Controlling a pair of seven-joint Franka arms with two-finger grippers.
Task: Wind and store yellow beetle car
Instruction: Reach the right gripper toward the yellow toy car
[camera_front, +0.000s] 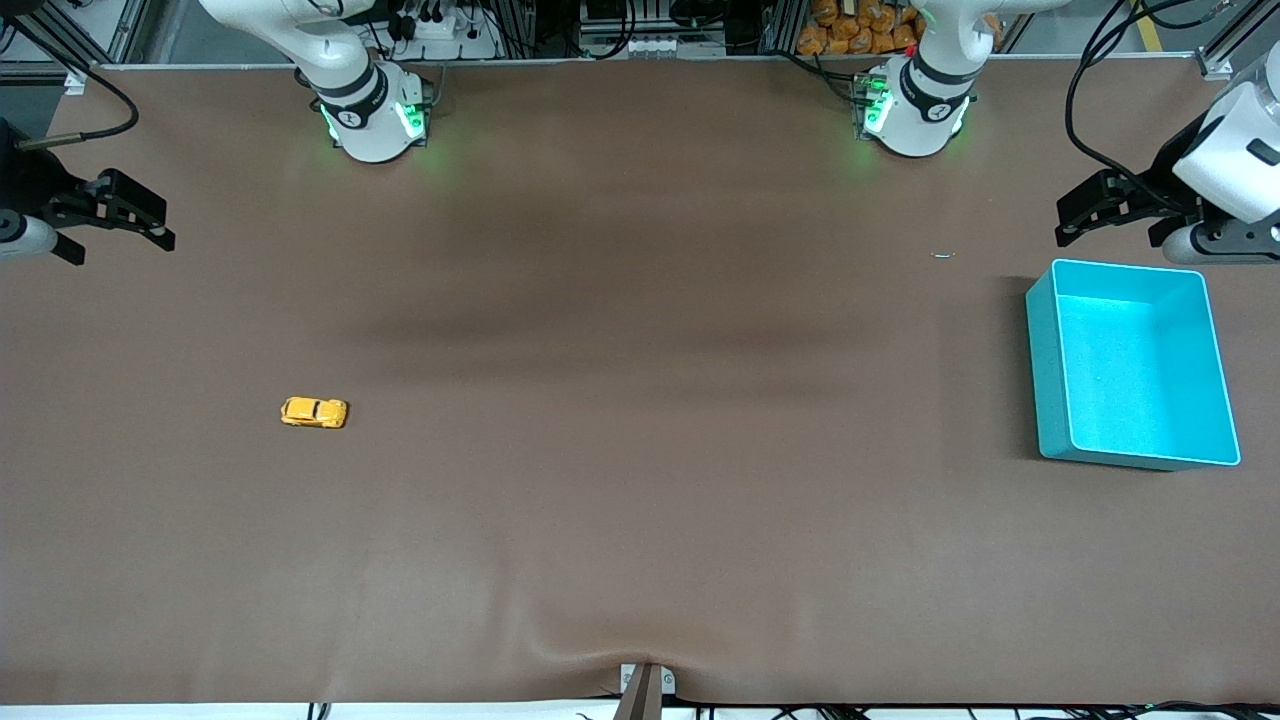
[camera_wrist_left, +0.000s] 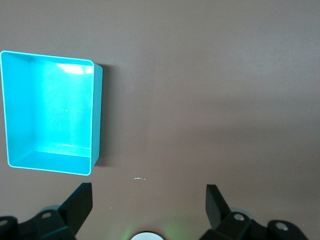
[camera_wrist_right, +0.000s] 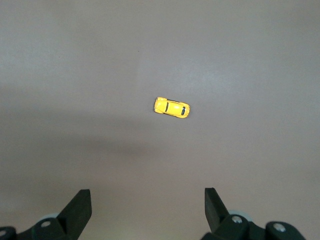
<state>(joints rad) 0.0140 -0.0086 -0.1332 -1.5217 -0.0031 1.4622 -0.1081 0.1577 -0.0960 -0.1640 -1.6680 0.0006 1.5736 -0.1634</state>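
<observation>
**Table stock: two idle grippers, one toy car, one bin**

Right gripper (camera_front: 118, 215): fingers spread wide, empty, raised over the brown table (camera_front: 640, 500) at the right arm's end.
Left gripper (camera_front: 1105, 210): fingers spread wide, empty, raised just beside the teal bin (camera_front: 1045, 350), toward the arm bases.
Yellow beetle car (camera_front: 314, 412): on its wheels on the bare table, well apart from the teal bin, toward the right arm's end, touching nothing.
Teal bin: upright, open-topped, nothing inside, at the left arm's end.
</observation>
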